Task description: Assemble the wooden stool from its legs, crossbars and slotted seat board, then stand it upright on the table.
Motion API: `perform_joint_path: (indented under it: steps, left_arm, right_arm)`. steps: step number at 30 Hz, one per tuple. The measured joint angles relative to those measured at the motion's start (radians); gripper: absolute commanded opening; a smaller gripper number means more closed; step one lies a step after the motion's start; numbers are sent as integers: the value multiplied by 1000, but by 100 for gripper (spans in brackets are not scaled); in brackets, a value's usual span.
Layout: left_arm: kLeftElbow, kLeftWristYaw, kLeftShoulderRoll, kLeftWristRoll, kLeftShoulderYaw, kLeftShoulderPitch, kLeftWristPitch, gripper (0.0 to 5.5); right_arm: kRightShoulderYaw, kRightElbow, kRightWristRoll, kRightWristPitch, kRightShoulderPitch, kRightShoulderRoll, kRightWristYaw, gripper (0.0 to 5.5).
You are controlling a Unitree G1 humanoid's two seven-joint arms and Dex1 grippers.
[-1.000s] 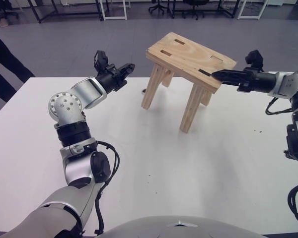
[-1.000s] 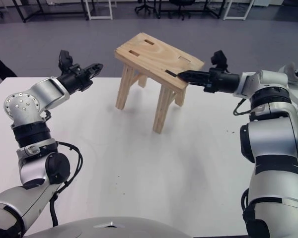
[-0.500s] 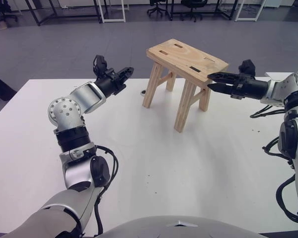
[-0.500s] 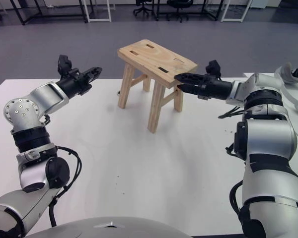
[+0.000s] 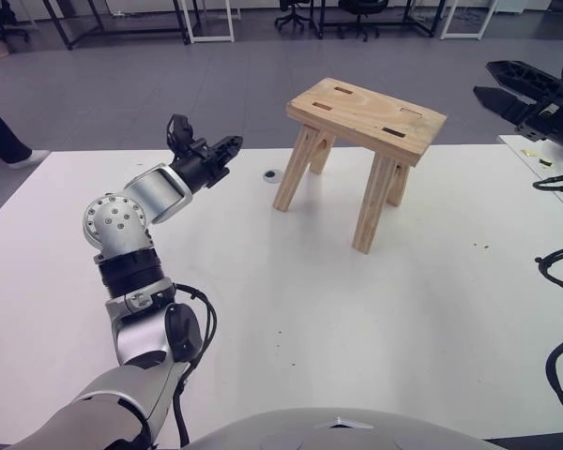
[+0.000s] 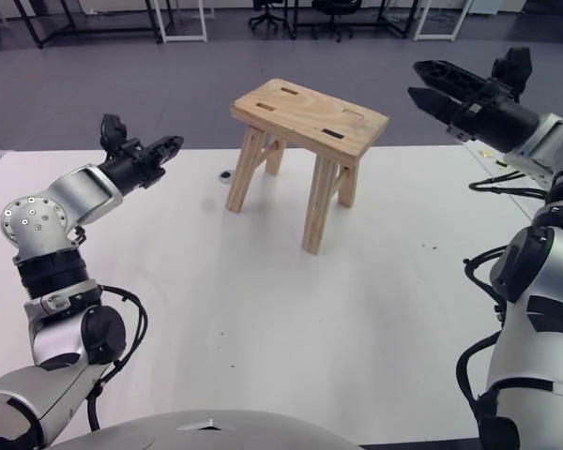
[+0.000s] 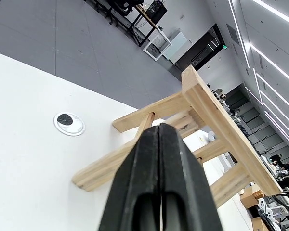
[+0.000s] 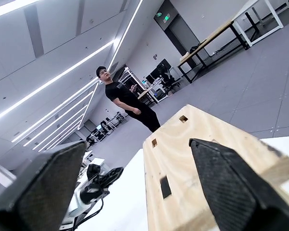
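Note:
The wooden stool (image 5: 366, 108) stands upright on all its legs at the far middle of the white table (image 5: 291, 281), its slotted seat board on top. My left gripper (image 5: 233, 143) is shut and holds nothing; it hovers left of the stool, pointing at it, a short way off. In the left wrist view the shut fingers (image 7: 159, 126) line up with the stool's legs (image 7: 135, 161). My right gripper (image 6: 416, 80) is open, raised to the right of the seat and clear of it. In its wrist view the seat (image 8: 183, 159) lies beyond the spread fingers (image 8: 221, 178).
A round cable grommet (image 5: 270, 174) sits in the tabletop just left of the stool's legs. A second table (image 5: 540, 155) adjoins at the far right. The near half of the white table is bare.
The right gripper let go of the seat's edge, opened and rose up to the right. The stool went from tilted to standing level. The left gripper pulled back slightly.

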Motion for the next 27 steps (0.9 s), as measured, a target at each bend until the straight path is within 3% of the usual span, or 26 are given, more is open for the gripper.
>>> perform_joint_path:
  steps: [4,7,9,13,15,17,23,27]
  left_arm:
    - [-23,-17,8,3,-5,-2,-48,0]
    - [-85,-59,7,40,-51,-2,-138,0]
    - [-149,-99,8,96,-101,4,-236,0]
    - [-318,-200,-15,192,-217,172,-439,0]
    - [-416,-271,-70,243,-293,410,-559,0]
    - [-461,-310,-127,284,-348,612,-651,0]
    - [-402,-309,-146,505,-485,792,-830,0]
    - [-323,-290,-129,634,-511,840,-928,0]
  right_arm:
    - [-126,-403,152,39,15,126,-185,399]
    - [-135,-697,198,20,94,286,-334,399]
    - [-54,-943,160,-56,245,398,-435,399]
    - [243,-1285,68,-180,802,511,-487,399]
    - [331,-1358,24,-241,1122,519,-489,399]
    - [335,-1404,-2,-308,1261,517,-490,399]
    - [328,-1289,-176,-539,1279,546,-633,399]
    - [289,-1203,-222,-622,1283,584,-719,399]
